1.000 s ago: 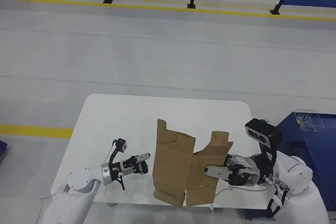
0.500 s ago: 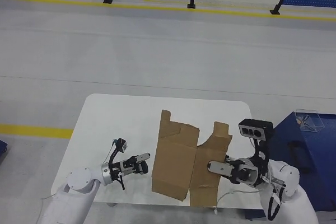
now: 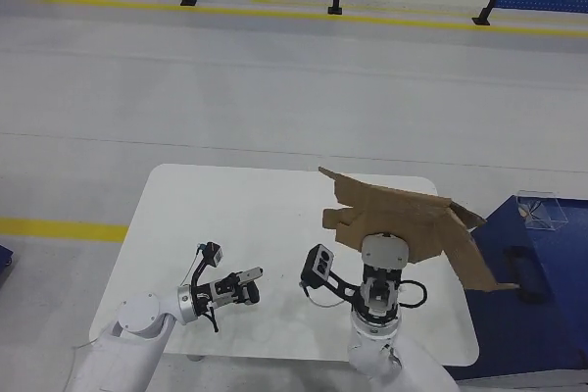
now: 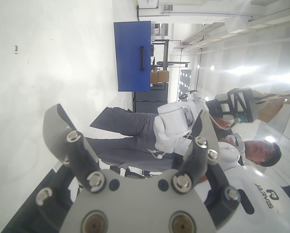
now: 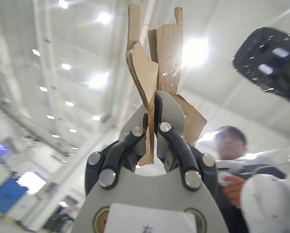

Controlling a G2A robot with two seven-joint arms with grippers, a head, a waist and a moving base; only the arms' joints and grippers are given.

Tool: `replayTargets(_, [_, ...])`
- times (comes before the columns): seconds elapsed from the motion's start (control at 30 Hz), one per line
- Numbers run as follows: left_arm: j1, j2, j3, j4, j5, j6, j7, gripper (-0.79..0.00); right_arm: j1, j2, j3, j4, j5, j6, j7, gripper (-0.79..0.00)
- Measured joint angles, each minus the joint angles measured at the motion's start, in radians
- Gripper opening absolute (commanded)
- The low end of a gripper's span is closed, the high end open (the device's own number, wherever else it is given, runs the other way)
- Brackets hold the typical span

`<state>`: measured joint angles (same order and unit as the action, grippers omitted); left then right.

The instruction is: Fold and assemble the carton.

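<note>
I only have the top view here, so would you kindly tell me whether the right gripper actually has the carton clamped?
Observer: Yes. In the right wrist view the right gripper is shut on the carton, with the cardboard pinched between its fingers.
Operator: Is the cardboard one flat sheet above the pinch?
Observer: No, at least two panels spread apart from each other there.
Operator: And is the left gripper free?
Observer: The left wrist view shows the left gripper open and holding nothing.
</note>
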<state>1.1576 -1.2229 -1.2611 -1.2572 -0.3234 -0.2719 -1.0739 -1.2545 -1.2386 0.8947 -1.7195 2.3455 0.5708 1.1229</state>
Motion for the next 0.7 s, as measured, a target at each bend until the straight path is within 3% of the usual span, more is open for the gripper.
replayTargets(0.17, [0.0,0.0,0.0,0.0,0.0,0.0,0.0,0.0,0.019,-0.029,-0.061,0.044,0.12,0.032,-0.077,-0.785])
replayTargets(0.33, [0.0,0.0,0.0,0.0,0.0,0.0,0.0,0.0,0.033,-0.045,-0.049,0.061,0.06,0.014,-0.073,-0.785])
replayTargets(0.53, [0.0,0.0,0.0,0.0,0.0,0.0,0.0,0.0,0.048,-0.046,0.054,0.065,-0.324,-0.234,0.04,-0.785])
replayTargets(0.7, [0.0,0.0,0.0,0.0,0.0,0.0,0.0,0.0,0.054,-0.028,0.225,0.041,-0.714,-0.6,0.082,-0.785])
